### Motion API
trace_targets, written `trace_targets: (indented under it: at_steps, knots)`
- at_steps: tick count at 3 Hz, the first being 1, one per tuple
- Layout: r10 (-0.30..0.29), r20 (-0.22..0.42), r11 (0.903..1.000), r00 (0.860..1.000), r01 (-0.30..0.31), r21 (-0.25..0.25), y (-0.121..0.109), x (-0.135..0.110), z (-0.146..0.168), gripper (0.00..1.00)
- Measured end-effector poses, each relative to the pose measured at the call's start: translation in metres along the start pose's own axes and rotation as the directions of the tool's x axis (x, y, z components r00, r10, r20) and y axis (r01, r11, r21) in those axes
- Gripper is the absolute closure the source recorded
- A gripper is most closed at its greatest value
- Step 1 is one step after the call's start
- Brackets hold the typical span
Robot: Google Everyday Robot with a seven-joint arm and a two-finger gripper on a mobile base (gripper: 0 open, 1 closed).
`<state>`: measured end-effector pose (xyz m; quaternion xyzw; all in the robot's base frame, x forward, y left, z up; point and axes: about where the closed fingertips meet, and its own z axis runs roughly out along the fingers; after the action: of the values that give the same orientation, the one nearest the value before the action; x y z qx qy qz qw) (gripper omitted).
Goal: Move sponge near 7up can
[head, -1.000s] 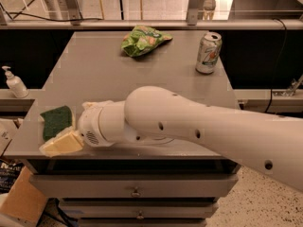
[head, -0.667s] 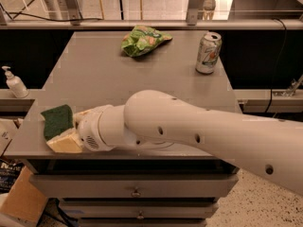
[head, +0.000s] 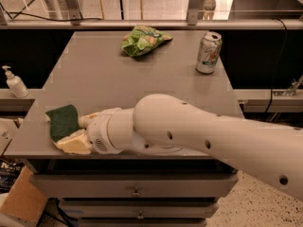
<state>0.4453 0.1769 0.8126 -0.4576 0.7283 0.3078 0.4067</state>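
The sponge (head: 61, 120), dark green on top with pale foam under it, lies at the front left corner of the grey table (head: 142, 79). My gripper (head: 81, 130) reaches in from the right at that corner. Its cream fingers (head: 73, 144) sit on either side of the sponge's right end and are shut on it. The sponge stays low at the table surface. The 7up can (head: 209, 52), silver-white with green markings, stands upright at the back right of the table, far from the sponge. My large white arm (head: 213, 136) crosses the front of the table.
A light green wrinkly snack bag (head: 143, 39) lies at the back centre of the table. A white pump bottle (head: 14, 82) stands on a lower ledge to the left. Drawers (head: 137, 192) are under the table top. A cardboard box (head: 23, 202) sits on the floor at lower left.
My gripper and the sponge have shifted a little to the right along the table's front edge. The can and the snack bag have not moved.
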Motion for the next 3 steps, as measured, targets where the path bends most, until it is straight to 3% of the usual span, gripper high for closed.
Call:
trace_targets:
  at_steps: [1, 2, 3]
  knots:
    - [0.019, -0.002, 0.9963, 1.000, -0.019, 0.084, -0.030, 0.008, -0.032, 1.00]
    - [0.027, -0.008, 0.9789, 1.000, -0.025, 0.203, -0.074, 0.011, -0.081, 1.00]
    - [0.048, -0.043, 0.9480, 0.998, -0.032, 0.317, -0.126, 0.024, -0.137, 1.00]
